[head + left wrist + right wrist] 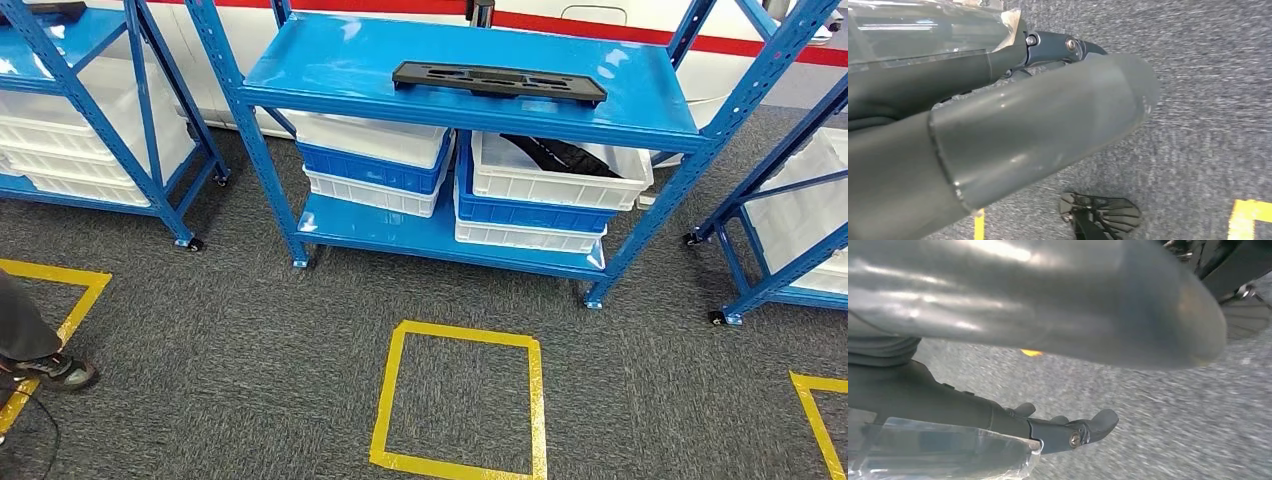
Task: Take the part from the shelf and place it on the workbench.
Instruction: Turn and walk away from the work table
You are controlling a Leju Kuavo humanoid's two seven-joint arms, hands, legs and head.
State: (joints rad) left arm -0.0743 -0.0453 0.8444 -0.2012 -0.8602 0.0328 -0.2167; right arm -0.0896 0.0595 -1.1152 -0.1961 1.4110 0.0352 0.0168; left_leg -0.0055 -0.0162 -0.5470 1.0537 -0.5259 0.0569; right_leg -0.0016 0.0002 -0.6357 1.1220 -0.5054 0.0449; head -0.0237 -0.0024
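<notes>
A flat black part [498,81] with cut-outs lies on the top board of the middle blue shelf [330,55], straight ahead of me. In the left wrist view my left hand [1038,120] hangs over grey carpet; its thick thumb and dark fingers [1058,47] are apart with nothing between them. Over the same carpet, in the right wrist view, my right hand [1058,310] also holds nothing, its dark fingers [1073,432] stretched out apart from the thumb.
White and blue bins [375,160] [545,195] are stacked on the lower board, one holding a black piece [560,152]. More blue shelves stand at left [90,110] and right [790,230]. Yellow tape squares [460,400] mark the carpet. A person's shoe [55,372] is at far left.
</notes>
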